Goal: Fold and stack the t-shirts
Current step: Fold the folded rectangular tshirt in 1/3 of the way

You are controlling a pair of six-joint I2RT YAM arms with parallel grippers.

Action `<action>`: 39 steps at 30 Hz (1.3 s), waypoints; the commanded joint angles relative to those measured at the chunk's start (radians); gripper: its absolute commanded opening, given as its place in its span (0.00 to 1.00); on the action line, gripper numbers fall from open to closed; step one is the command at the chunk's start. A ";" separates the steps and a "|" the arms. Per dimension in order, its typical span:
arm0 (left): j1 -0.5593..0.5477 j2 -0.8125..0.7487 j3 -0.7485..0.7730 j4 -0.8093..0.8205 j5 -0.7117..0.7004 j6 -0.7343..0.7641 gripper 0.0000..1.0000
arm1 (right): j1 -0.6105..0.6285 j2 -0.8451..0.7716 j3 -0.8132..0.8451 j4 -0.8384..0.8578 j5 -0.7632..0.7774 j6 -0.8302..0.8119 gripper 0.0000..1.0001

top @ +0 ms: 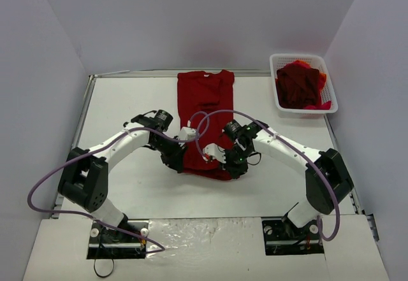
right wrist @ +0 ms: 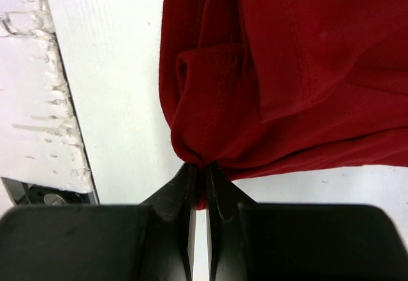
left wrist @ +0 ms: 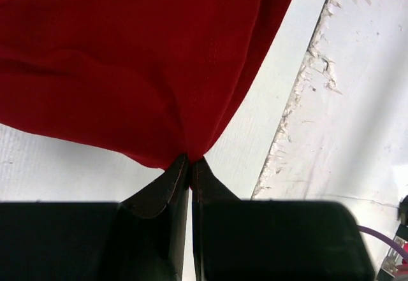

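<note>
Grippers on two robot arms meet at the near end of a dark red t-shirt (top: 205,106) spread on a white table (top: 127,102). The shirt lies lengthwise down the middle of the surface, narrowed into a long strip, with its collar at the far edge and its hem nearest the arm bases. The left gripper (top: 181,164) has its jaws closed tight on the near-left corner of the shirt; its wrist camera shows the dark fingertips (left wrist: 182,176) pressed together with a point of red cloth caught between them and the fabric fanning away above. The right gripper (top: 231,169) is clamped just as tightly on the near-right corner, where the wrist view shows bunched, doubled-over cloth with a stitched hem gathered at the fingertips (right wrist: 215,185). Both arms reach inward toward each other, purple cables (top: 210,118) looping over the shirt between them. At the far right corner of the table, well apart from the grippers, a white mesh basket (top: 299,56) holds a heap of t-shirts (top: 298,85) in dark red with brighter red-orange showing at the edges.
</note>
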 commanded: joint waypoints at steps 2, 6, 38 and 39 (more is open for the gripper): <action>0.003 -0.062 0.049 -0.064 0.044 0.061 0.02 | -0.016 -0.042 0.064 -0.132 -0.040 -0.001 0.00; 0.005 -0.088 0.094 -0.048 0.010 0.043 0.02 | -0.038 -0.052 0.102 -0.137 -0.050 0.001 0.00; 0.041 0.039 0.342 0.157 -0.295 -0.048 0.02 | -0.259 0.315 0.573 -0.100 -0.018 -0.051 0.00; 0.043 0.043 0.349 0.158 -0.303 -0.046 0.02 | -0.262 0.324 0.599 -0.098 -0.021 -0.050 0.00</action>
